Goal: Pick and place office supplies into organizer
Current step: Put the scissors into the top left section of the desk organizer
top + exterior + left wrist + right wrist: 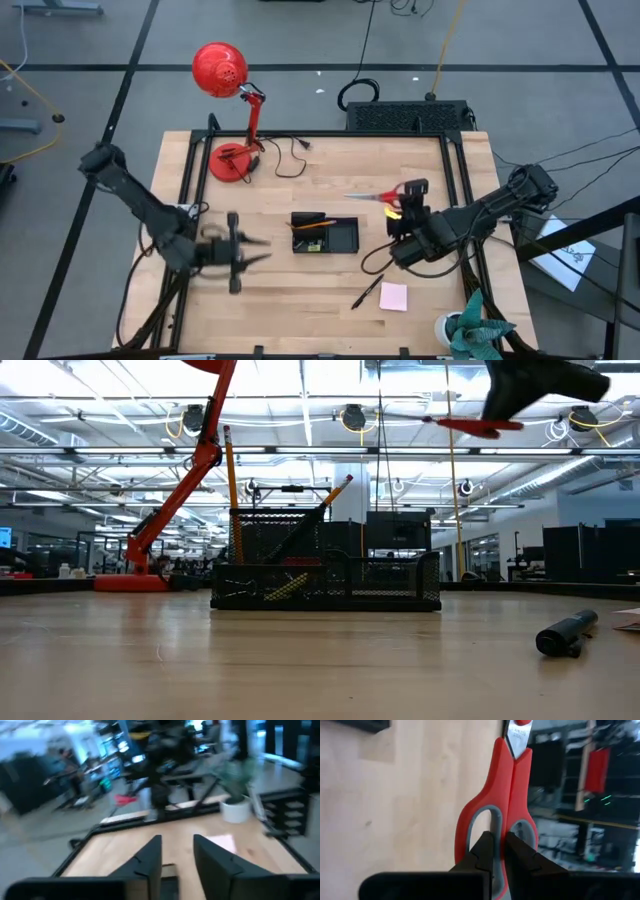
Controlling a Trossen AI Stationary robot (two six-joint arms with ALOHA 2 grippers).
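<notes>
My right gripper [501,840] is shut on the red-handled scissors [506,785] and holds them high over the table to the right of the organizer [325,233]; the low view shows the scissors [470,426] well above it. The organizer is a black mesh tray with two orange pencils [232,480] standing in it. A black pen [367,292] and a pink sticky-note pad [393,296] lie on the table near the front. My left gripper [177,852] hovers open left of the organizer, level, with nothing between its fingers. My right gripper pinches the scissors' handles where the two finger loops meet [503,822], one finger [487,851] against each loop. The fingers lie along the scissors, and the closed blades [362,197] point away from them toward the table's left. The scissors are lifted clear of the table.
A red desk lamp [225,100] stands at the far left of the table, its cord trailing beside it. A larger black box [405,115] sits behind the far edge. A potted plant [468,335] stands at the near right corner. Bare wood lies in front of the organizer.
</notes>
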